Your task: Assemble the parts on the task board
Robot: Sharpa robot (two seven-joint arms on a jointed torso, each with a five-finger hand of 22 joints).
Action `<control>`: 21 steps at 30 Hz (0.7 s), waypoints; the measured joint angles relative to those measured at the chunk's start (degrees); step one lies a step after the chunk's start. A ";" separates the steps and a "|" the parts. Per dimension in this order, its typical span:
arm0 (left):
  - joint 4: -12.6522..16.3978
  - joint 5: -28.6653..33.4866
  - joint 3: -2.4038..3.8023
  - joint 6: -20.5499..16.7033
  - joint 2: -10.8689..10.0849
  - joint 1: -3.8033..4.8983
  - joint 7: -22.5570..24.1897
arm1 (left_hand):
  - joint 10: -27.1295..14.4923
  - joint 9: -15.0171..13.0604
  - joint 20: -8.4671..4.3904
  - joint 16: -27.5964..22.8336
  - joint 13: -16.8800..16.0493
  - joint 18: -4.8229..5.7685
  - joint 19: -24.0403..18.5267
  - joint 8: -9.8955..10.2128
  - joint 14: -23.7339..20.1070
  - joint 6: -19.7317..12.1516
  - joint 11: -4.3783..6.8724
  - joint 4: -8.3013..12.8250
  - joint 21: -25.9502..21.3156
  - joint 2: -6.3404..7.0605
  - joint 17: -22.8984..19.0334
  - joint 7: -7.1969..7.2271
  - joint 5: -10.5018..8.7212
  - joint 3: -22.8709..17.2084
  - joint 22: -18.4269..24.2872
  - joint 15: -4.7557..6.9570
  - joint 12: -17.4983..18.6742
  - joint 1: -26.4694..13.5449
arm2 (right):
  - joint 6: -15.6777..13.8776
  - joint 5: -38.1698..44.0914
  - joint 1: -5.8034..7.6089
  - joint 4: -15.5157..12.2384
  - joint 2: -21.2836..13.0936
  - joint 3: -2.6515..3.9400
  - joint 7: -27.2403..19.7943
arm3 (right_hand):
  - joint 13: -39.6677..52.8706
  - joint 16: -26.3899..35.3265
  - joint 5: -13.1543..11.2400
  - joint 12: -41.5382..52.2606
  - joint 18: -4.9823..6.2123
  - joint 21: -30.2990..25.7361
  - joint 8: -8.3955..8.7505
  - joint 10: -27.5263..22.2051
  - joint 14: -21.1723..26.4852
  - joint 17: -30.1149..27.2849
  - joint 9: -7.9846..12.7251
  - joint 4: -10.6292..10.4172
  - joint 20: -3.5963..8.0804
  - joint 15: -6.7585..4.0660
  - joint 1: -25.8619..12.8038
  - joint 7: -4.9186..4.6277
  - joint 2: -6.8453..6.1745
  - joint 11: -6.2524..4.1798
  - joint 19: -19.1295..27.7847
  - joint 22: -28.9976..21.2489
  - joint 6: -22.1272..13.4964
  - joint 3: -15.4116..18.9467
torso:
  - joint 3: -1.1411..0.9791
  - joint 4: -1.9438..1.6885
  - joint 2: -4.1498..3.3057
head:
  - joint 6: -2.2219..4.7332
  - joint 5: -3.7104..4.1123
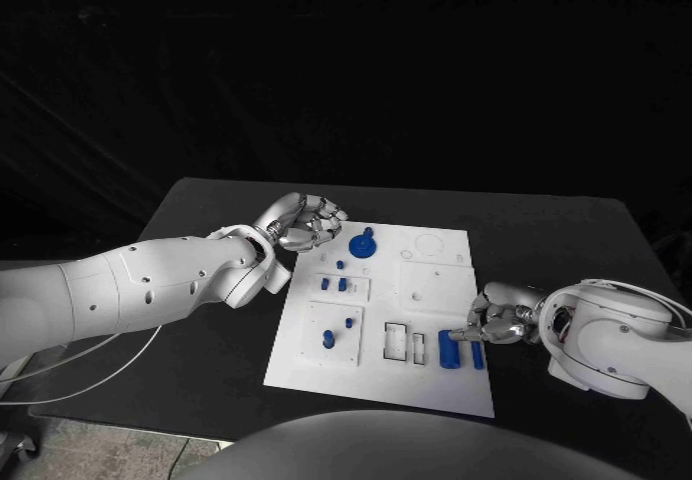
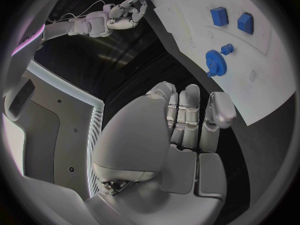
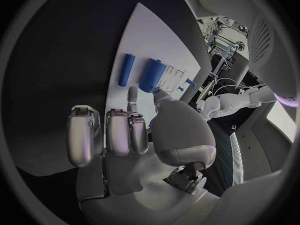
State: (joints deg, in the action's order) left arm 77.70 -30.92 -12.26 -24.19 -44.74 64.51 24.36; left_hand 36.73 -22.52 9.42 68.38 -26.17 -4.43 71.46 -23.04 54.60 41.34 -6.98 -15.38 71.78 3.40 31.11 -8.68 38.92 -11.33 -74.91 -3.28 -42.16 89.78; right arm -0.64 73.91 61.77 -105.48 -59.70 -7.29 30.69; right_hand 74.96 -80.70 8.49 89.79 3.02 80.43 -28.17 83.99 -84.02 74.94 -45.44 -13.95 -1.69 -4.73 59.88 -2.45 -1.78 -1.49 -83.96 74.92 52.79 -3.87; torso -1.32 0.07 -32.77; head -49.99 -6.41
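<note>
Right hand (image 1: 498, 322) reached beside two blue pegs (image 1: 462, 355) at task board (image 1: 433, 395) near edge, fingers apart, empty. Left hand (image 1: 304, 222) partly open, empty, by gear (image 1: 362, 243). Best pinched one peg slowly, kept straight.

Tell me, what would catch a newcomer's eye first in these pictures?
Probably the white rectangular task board in the middle of the black table, dotted with small blue parts, among them a blue toothed gear near its far edge. Next, the two silver many-fingered hands: the left hand hovers at the board's far left corner, beside the gear, while the right hand sits at the board's right edge, next to two blue cylinders.
</note>
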 measured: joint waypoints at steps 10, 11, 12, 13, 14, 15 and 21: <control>0.06 0.00 0.00 0.09 -0.37 -0.13 0.00 | 0.00 0.00 0.00 0.00 -0.01 -0.01 0.00 0.00 0.00 0.00 0.00 0.00 0.00 0.00 0.00 0.00 0.00 0.00 0.00 0.00 0.00 0.00 | -1.79 4.05 -0.94 -0.11 1.08 0.00 0.62 | -0.01 -0.98 -5.27 0.00 0.00 1.13 -4.48 0.01 0.00 -0.01 -9.02 -2.36 0.78 -0.84 -3.96 1.09 -1.39 -1.03 0.04 0.03 -0.12 1.55 | -0.01 0.02 -0.02 | 0.00 -0.02; 0.07 0.00 0.00 0.09 -0.37 -0.14 0.00 | 0.00 0.00 0.00 0.00 -0.01 0.00 0.00 0.00 0.00 0.00 0.00 0.00 0.00 0.00 0.00 0.00 0.00 0.00 0.00 0.00 0.00 0.00 | -1.91 4.32 -0.98 -0.14 1.13 0.00 0.66 | -0.01 -1.01 -5.27 0.00 0.00 1.34 -4.64 0.01 0.00 -0.01 -9.38 -2.36 0.78 -0.83 -4.28 1.15 -1.27 -1.02 0.04 0.02 -0.06 1.55 | -0.01 0.02 -0.02 | 0.00 -0.01; 0.07 0.00 0.00 0.11 -0.36 -0.14 0.00 | 0.00 0.00 0.00 0.00 -0.01 0.00 0.00 0.00 0.00 0.00 0.00 0.00 0.00 0.00 0.00 0.00 0.00 0.00 0.00 0.00 0.00 0.00 | -2.03 4.68 -1.04 -0.16 1.21 0.00 0.75 | -0.01 -1.01 -5.27 0.00 0.00 1.34 -4.64 0.01 0.00 -0.01 -9.70 -2.38 0.79 -0.83 -4.47 1.15 -1.46 -1.02 0.04 0.03 -0.06 1.56 | 0.01 0.03 -0.02 | 0.00 0.02; 0.07 0.00 0.00 0.12 -0.35 -0.14 0.00 | 0.00 0.00 0.00 0.00 -0.01 0.00 0.00 0.00 0.00 0.00 0.00 0.00 0.00 0.00 0.00 0.00 0.00 0.00 0.00 0.00 0.00 0.00 | -2.11 4.94 -1.09 -0.16 1.27 0.01 0.82 | -0.01 -1.01 -5.27 0.00 0.00 1.34 -4.67 0.01 0.00 -0.01 -10.03 -2.54 0.79 -0.83 -4.91 1.18 -1.53 -1.02 0.04 0.02 -0.03 1.73 | 0.02 0.03 -0.02 | 0.00 0.03; 0.06 0.00 0.00 0.13 -0.34 -0.15 0.00 | 0.00 0.00 0.00 0.00 -0.01 -0.01 0.00 0.00 0.00 0.00 0.00 0.00 0.00 0.00 0.00 0.00 0.00 0.00 0.00 0.00 0.00 0.00 | -2.16 5.20 -1.14 -0.16 1.34 0.01 0.91 | -0.01 -1.01 -5.27 0.00 0.00 1.34 -4.89 0.00 0.00 -0.01 -10.31 -2.67 0.78 -0.83 -5.58 1.37 -1.68 -1.05 0.04 0.02 0.16 1.86 | 0.02 0.02 -0.01 | 0.00 0.04; 0.06 0.00 0.00 0.15 -0.32 -0.16 0.00 | 0.00 0.00 0.00 0.00 -0.01 0.00 0.00 0.00 0.00 0.00 0.00 0.00 0.00 0.00 0.00 0.00 0.00 0.00 0.00 0.00 0.00 0.00 | -2.20 5.44 -1.20 -0.15 1.42 0.01 1.00 | -0.01 -1.01 -5.27 0.00 0.00 1.34 -5.03 -0.01 0.00 -0.01 -10.59 -2.68 0.81 -0.83 -6.17 1.44 -1.81 -1.35 0.02 0.02 0.23 1.87 | 0.03 0.02 -0.01 | 0.00 0.05; 0.02 0.00 0.00 0.32 -0.27 -0.20 -0.04 | 0.00 0.07 0.00 0.00 0.05 0.00 0.00 0.00 0.00 0.00 0.00 0.00 0.00 -0.23 -0.08 0.00 0.00 0.00 0.01 0.00 0.00 0.23 | -2.26 6.79 -1.68 0.10 1.99 0.02 1.80 | -0.02 -1.01 -5.27 0.00 0.00 1.34 -5.08 0.01 0.00 -0.02 -11.34 -2.68 0.99 -1.24 -7.76 1.99 -2.10 -1.43 -0.17 0.02 0.78 1.87 | 0.05 0.02 0.01 | 0.00 0.09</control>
State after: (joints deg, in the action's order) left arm 77.72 -30.92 -12.25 -23.87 -45.01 64.31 24.32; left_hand 36.74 -22.45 9.42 68.38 -26.13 -4.43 71.46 -23.04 54.60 41.34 -6.98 -15.38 71.78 3.17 31.04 -8.68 38.92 -11.33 -74.91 -3.28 -42.16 90.01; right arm -2.90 80.70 60.09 -105.38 -57.71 -7.28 32.50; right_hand 74.94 -81.71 3.22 89.79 3.02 81.76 -33.26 84.00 -84.02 74.92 -56.78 -16.63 -0.70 -5.97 52.12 -0.46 -3.87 -2.93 -84.12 74.94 53.58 -2.00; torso -1.26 0.09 -32.76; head -49.99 -6.31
